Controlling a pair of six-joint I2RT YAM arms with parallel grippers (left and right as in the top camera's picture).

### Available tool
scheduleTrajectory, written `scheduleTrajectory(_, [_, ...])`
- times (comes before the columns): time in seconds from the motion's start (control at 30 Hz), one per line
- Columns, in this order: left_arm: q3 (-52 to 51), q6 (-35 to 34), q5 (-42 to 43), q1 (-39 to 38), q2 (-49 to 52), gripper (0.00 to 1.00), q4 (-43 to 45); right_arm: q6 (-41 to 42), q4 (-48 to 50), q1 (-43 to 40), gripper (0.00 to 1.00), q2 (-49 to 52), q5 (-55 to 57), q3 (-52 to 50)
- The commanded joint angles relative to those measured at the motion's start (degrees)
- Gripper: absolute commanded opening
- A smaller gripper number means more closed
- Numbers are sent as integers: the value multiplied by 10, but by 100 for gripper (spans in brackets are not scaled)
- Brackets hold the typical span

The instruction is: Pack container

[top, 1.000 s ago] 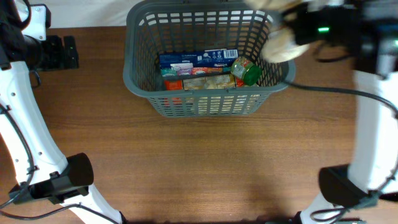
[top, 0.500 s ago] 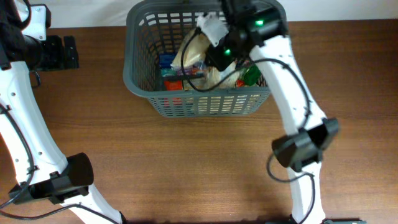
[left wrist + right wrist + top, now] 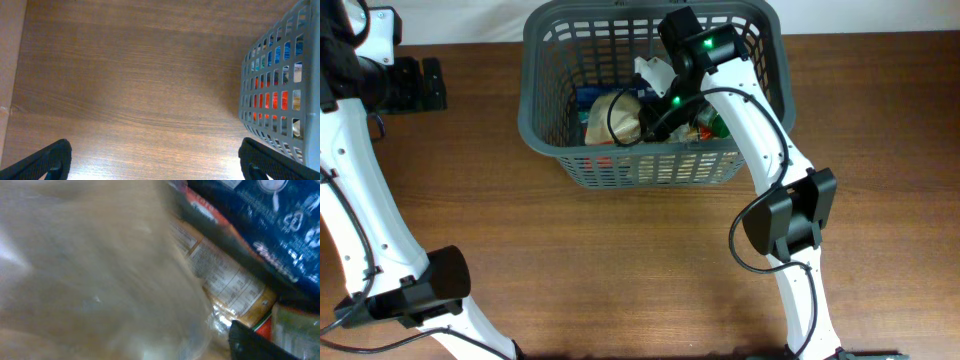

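Woodgrain is running across the surface (image 3: 620, 260) nearest the arm bases, and out to the left the left pincer (image 3: 155, 159) is hovering over it released, jaws standing wide apart, with the basket (image 3: 272, 75) just off to its side. Farther back, the basket is sitting at the surface's far edge, and the right pincer (image 3: 658, 112) is hanging inside it over a pale bag (image 3: 615, 115) that is lying atop a blue box (image 3: 270, 225) and other packets, near a green-lidded jar (image 3: 718, 125). Blur is smearing the right wrist view, so I cannot tell whether that pincer is gripping the bag or released.
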Motion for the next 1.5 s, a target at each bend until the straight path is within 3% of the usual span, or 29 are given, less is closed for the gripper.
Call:
scheduleTrajectory(0.0, [-2, -7, -2, 0, -2, 99, 0, 15, -9, 2, 93, -59, -7, 36])
scheduleTrajectory(0.07, [-2, -7, -2, 0, -2, 99, 0, 22, -9, 2, 98, -84, 0, 62])
scheduleTrajectory(0.23, [-2, -7, -2, 0, -2, 99, 0, 77, -7, 2, 98, -144, 112, 138])
scheduleTrajectory(0.33, [-2, -7, -2, 0, -2, 99, 0, 80, -5, 2, 99, -174, 124, 162])
scheduleTrajectory(0.77, [-2, -7, -2, 0, -2, 99, 0, 87, -45, 2, 95, -200, 189, 145])
scheduleTrajectory(1.0, [-2, -7, -2, 0, -2, 99, 0, 120, -61, -15, 100, -296, 228, 143])
scheduleTrajectory(1.47, [-2, -7, -2, 0, -2, 99, 0, 122, -61, -46, 99, -485, 233, 143])
